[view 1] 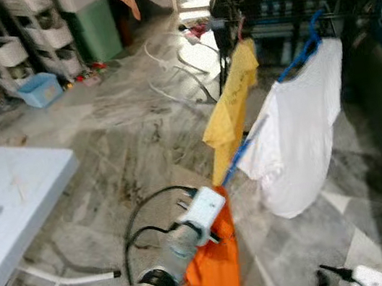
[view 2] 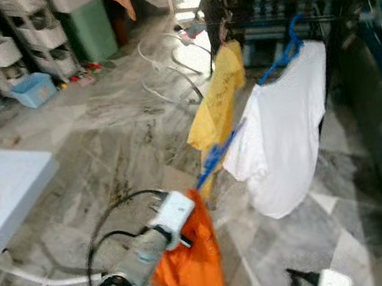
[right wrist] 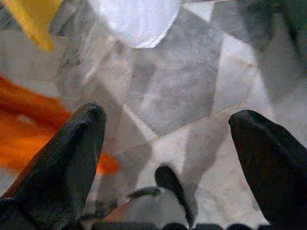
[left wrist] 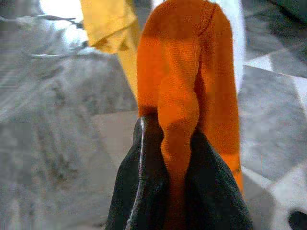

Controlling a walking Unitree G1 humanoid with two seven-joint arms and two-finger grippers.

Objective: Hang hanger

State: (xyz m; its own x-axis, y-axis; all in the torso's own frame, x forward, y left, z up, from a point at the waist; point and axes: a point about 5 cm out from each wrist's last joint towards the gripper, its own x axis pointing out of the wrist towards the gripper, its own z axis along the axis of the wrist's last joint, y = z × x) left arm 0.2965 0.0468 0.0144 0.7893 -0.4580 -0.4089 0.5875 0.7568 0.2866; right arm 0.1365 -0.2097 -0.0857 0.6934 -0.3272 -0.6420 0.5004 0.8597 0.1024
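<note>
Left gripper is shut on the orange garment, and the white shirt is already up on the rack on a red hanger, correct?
Not quite: the hanger under the white shirt is blue, not red, as the left eye view shows. The rest holds: the left gripper is shut on the orange garment, and the white shirt hangs on the rack.

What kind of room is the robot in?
Probably a home laundry or utility area: a yellow shirt and a white shirt hang on a drying rack, storage drawers line the wall, and the floor is marble tile.
</note>
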